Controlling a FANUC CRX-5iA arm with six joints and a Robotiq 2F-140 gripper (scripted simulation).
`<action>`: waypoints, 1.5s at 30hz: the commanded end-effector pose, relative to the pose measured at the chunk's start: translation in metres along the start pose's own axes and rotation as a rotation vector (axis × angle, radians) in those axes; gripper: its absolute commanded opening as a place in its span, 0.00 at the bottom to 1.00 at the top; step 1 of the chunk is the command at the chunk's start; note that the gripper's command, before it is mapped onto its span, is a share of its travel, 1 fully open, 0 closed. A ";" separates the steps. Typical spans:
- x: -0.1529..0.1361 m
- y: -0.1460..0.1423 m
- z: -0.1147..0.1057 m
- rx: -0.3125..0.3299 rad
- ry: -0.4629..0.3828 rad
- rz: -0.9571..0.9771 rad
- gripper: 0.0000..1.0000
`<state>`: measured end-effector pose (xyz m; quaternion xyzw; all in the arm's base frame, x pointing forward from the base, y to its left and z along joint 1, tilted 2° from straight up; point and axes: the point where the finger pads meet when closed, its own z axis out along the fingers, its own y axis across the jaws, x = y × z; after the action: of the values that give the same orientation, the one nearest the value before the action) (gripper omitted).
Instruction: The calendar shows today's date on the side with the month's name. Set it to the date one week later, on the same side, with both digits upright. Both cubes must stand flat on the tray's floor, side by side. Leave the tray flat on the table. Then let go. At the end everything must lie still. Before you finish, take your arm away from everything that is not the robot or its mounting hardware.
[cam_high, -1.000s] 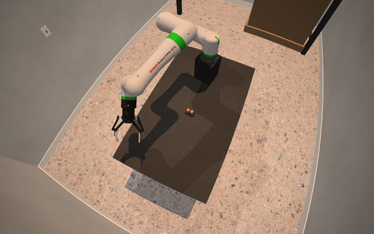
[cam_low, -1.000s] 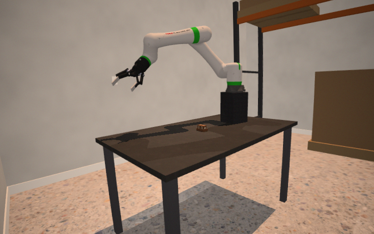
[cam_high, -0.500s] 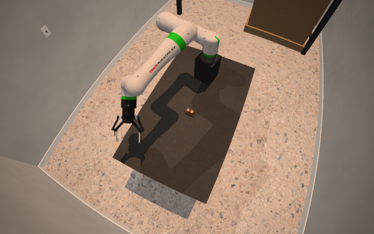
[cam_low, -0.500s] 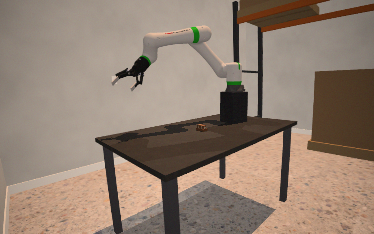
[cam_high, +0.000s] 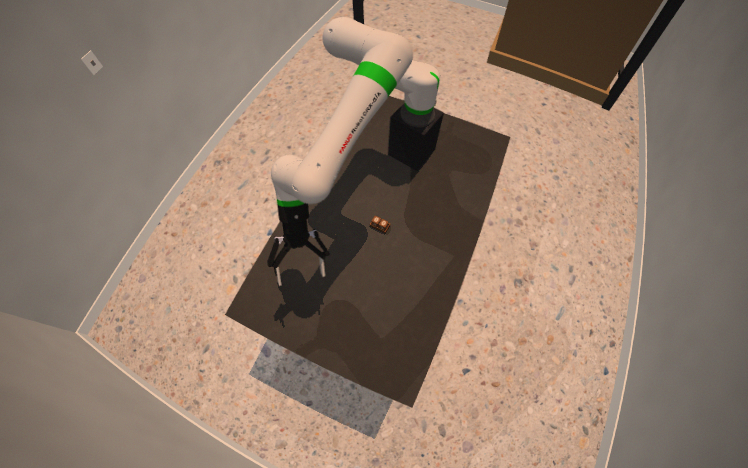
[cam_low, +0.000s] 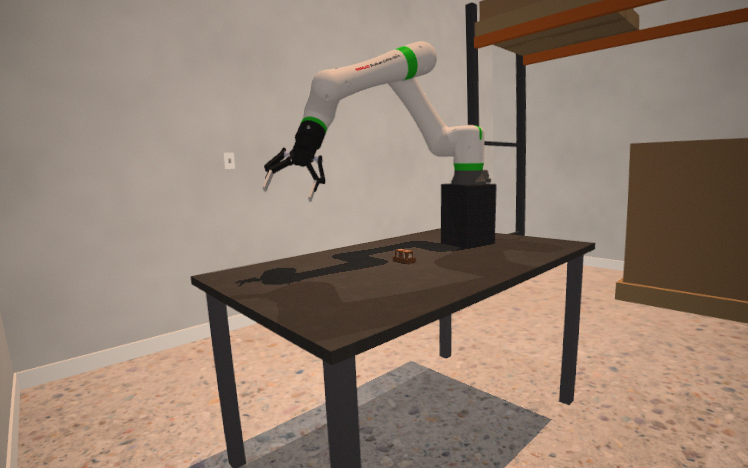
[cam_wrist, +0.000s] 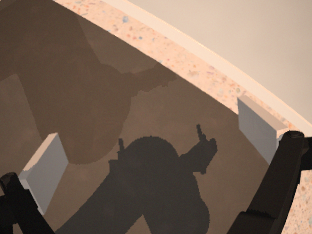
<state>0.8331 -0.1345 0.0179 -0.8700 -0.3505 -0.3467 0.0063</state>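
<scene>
The dark table (cam_low: 496, 259) carries the arm's black pedestal (cam_low: 485, 231) at its far end. The gripper (cam_low: 290, 185) hangs high over the opposite end, fingers spread wide and holding nothing. The calendar tray (cam_high: 380, 224) with its two cubes sits mid-table, back toward the pedestal from the gripper; digits too small to read.

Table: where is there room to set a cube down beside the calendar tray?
Wide room lies between the tray and the table's far end, and toward the open gripper. It is tighter toward the arm's pedestal behind the tray.
</scene>
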 end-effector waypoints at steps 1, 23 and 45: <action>-0.005 -0.038 0.000 0.033 -0.042 -0.029 1.00; -0.110 -0.297 -0.057 0.346 -0.374 -0.410 1.00; -0.183 -0.379 -0.115 0.469 -0.523 -0.631 1.00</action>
<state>0.4374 0.0115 -0.0941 -0.7541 -0.6566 -0.0121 0.0086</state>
